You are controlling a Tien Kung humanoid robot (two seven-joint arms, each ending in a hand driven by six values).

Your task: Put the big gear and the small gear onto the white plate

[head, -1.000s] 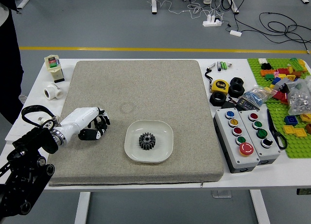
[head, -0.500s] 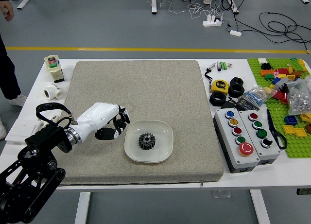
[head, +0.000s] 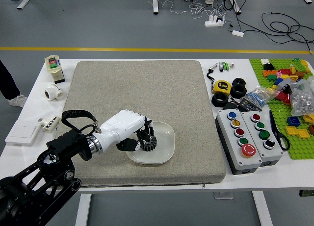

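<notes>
Robot hand (head: 129, 128), glossy, seemingly touching toothed gear (head: 150, 145).

A white table (head: 304, 173) is carrying a large gray mat (head: 117, 93), and a white plate (head: 166, 151) is resting on the mat's near half. Left of the mat, a labeled white and black box (head: 53, 65) is standing at the far end, with a white fitting (head: 53, 92) lying nearer, then a small white cylinder (head: 51, 124) and, farther left, a flat white case (head: 23, 132). Right of the mat, small batteries (head: 225, 66) are lying far off; nearer, a yellow tape measure (head: 222, 87) is sitting beside black rings (head: 220, 100). A plastic bag (head: 260, 95) is lying to their right. Two button boxes (head: 248, 162) are sitting side by side nearer, and a green baseplate (head: 300, 151) is covering the far right.
</notes>
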